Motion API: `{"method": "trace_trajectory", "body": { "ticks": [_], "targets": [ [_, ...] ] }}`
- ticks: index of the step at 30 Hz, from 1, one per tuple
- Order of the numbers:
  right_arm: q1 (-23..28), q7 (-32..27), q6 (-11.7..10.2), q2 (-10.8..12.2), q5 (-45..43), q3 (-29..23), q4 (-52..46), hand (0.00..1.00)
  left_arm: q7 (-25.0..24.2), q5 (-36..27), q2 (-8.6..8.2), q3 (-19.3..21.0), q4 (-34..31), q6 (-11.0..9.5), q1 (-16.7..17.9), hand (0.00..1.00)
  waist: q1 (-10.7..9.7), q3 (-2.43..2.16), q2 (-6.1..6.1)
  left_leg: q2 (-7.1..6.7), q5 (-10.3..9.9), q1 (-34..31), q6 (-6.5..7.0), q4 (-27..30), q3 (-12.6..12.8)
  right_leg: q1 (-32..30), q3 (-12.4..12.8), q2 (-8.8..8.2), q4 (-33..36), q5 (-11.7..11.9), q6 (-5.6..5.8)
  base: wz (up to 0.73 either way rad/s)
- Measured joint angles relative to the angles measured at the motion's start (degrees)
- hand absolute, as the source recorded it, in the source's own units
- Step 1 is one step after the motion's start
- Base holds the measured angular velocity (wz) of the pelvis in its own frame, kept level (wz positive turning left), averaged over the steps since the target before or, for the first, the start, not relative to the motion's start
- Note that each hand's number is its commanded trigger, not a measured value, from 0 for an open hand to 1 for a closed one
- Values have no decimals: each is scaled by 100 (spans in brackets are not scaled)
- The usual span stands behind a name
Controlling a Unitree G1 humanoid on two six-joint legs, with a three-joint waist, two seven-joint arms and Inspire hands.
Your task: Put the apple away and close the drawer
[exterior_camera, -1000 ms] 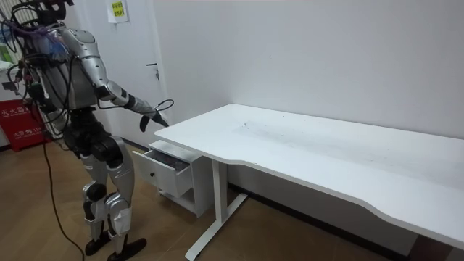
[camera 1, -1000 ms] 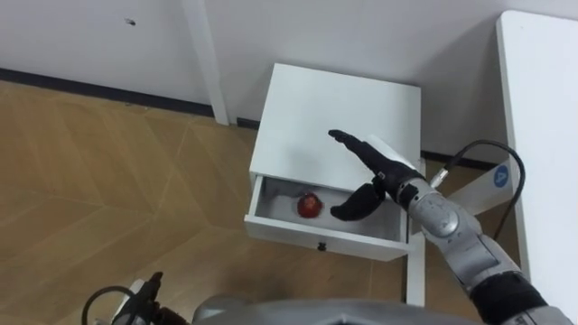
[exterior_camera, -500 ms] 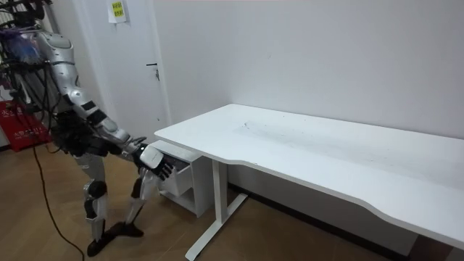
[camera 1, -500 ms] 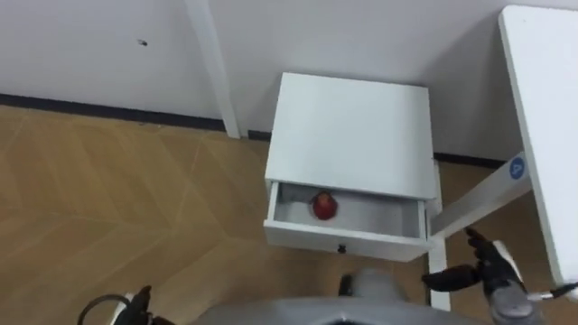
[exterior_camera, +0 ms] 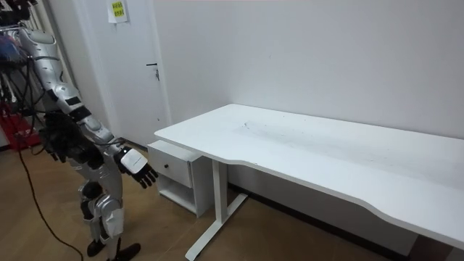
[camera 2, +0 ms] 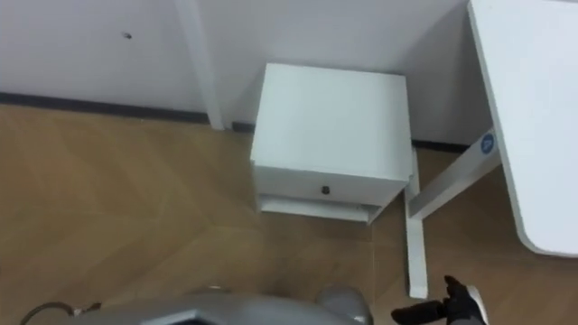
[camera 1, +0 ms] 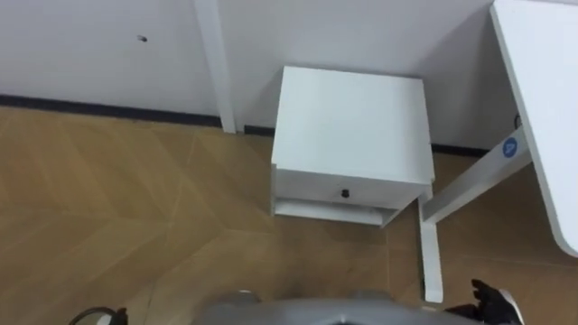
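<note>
right hand (exterior_camera: 136,165) is hanging low with fingers spread loose, gripping nothing | drawer (camera 1: 346,191) is sitting flush shut in white cabinet (camera 1: 352,117), ahead-left of that hand, apart from it | robot is standing facing the cabinet beside desk (camera 1: 542,108)

I see a long white bench (exterior_camera: 326,156) standing against the pale wall (exterior_camera: 326,51), and its white leg (camera 1: 461,187) carries a round blue sticker (camera 1: 510,147). Wood-patterned floor (camera 1: 108,208) runs up to a dark baseboard (camera 1: 99,108). In the room view, a white door (exterior_camera: 134,43) with a yellow notice (exterior_camera: 116,11) stands left of the bench.
</note>
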Motion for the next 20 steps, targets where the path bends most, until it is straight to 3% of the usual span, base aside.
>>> {"method": "trace_trajectory", "body": {
  "ticks": [3,6,12,20],
  "targets": [
    [-59,-25,-23,28,-7,30,-8,0,77,-1,-9,-47,-88,-68,-16,0,-16,-24,-20,95,-2,77,-58,-66,41,194,6,116,-417,167,-6,-14],
    [-65,-34,-104,39,-3,28,-8,0,128,-38,-11,-48,-106,-180,-43,0,-17,-26,-7,96,44,146,-108,-238,100,216,26,129,-505,186,-32,-13],
    [-64,37,-128,200,208,29,-4,0,137,-82,-32,-48,-104,-215,-93,0,-37,-27,41,96,145,338,-212,-581,103,288,4,171,-623,190,-53,-2],
    [-60,234,-120,223,626,22,260,0,137,-80,-156,-30,-106,-219,-15,0,-58,-4,123,89,173,596,-250,-806,91,467,17,189,-699,178,-72,2]
  ]
}}
